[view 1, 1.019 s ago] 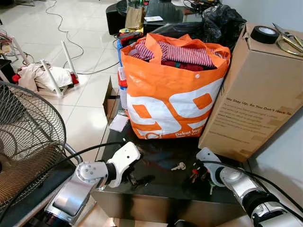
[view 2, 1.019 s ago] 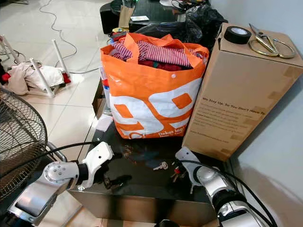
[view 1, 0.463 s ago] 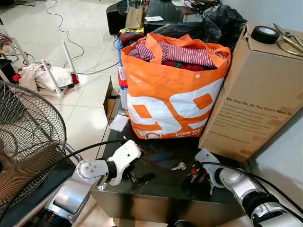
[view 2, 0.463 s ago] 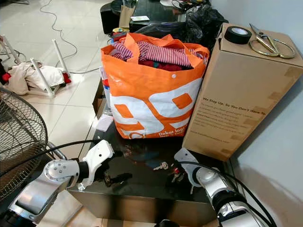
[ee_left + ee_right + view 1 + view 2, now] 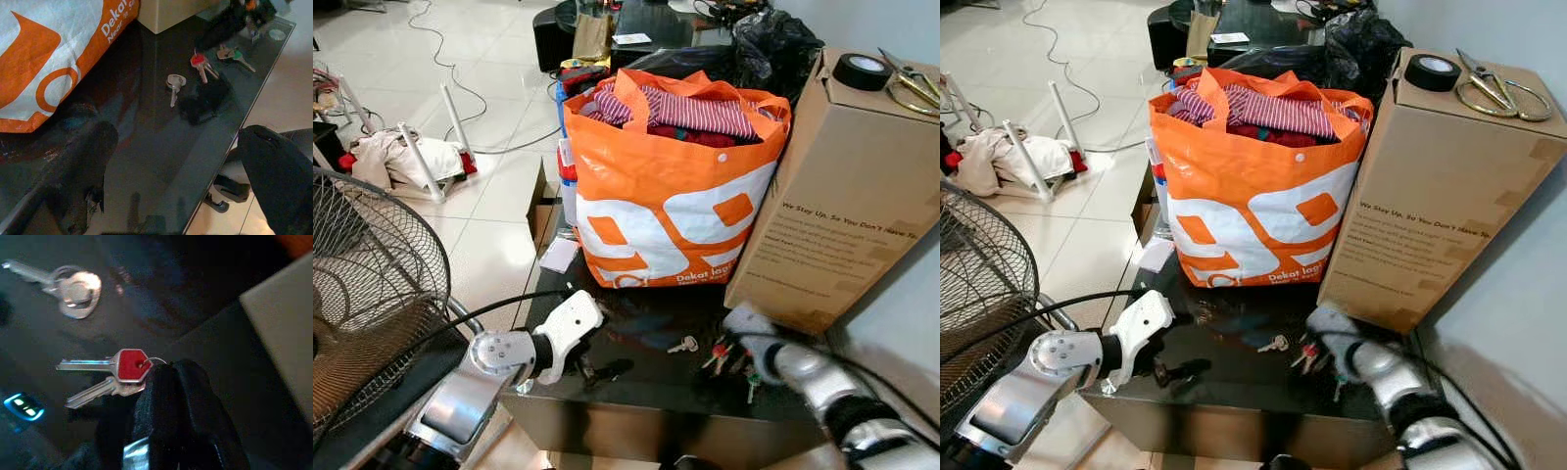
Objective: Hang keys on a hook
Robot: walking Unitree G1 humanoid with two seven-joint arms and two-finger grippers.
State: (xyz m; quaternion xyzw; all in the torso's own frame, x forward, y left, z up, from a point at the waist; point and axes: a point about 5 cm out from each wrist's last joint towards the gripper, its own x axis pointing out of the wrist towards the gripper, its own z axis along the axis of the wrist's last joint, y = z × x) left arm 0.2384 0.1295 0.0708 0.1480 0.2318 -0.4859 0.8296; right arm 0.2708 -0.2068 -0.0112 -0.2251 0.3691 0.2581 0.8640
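While the right gripper point(image 5: 168, 377) pinches the ring of the red-capped keys point(image 5: 115, 374) on the black glass table point(image 5: 646, 392) at lower centre, a separate silver key point(image 5: 682, 344) lies beside — orange bag point(image 5: 671, 186) and cardboard box point(image 5: 847, 196) crowd behind. Left gripper point(image 5: 176, 161): fingers apart.

keys on black glass table point(image 5: 646, 387): at least 2 silver keys point(image 5: 683, 344), 1 red-capped key point(image 5: 717, 352), 1 green-capped key point(image 5: 239, 57) | orange bag point(image 5: 666, 196): 1 | cardboard box point(image 5: 842, 186): 1 | tape roll point(image 5: 860, 70): 1 | scissors point(image 5: 911, 83): 1 | fan point(image 5: 367, 284): 1
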